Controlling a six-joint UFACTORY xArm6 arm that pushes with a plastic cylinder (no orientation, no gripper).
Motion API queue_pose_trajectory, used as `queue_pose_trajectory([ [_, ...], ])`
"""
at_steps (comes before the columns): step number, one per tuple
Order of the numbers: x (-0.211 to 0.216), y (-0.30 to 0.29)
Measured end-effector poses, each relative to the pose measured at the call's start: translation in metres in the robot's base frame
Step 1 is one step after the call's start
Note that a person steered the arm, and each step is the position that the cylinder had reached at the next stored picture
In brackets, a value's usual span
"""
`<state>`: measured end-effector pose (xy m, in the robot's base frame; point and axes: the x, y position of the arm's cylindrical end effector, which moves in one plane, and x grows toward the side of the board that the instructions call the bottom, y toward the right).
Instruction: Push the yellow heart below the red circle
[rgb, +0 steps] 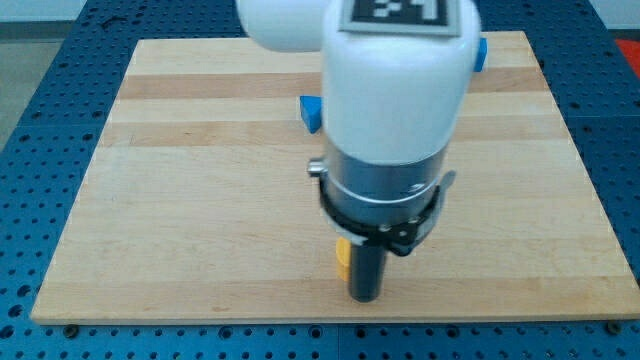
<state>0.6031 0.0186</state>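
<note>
You see my tip (365, 297) touching a small, likely light and stiff yellow block (343, 258) at its nine o'clock on the desk (200, 200); no claw exists.

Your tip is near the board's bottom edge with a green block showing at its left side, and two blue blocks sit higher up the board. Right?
Not quite: the block at the left of my tip is yellow, not green, as the camera view shows. The rest holds: one blue block left of the arm, another blue block at the view's top right.

The arm (395, 90) has a white rounded housing with a black-and-white square marker on top, a grey metal ring, a black clamp and a dark rod.
</note>
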Motion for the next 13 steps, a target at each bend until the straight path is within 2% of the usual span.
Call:
queue_pose_trajectory([
  [2,-0.038,-0.015],
  [5,-0.035,-0.009],
  [9,-0.067,-0.009],
  [11,-0.056,-0.055],
  [13,-0.064,-0.03],
])
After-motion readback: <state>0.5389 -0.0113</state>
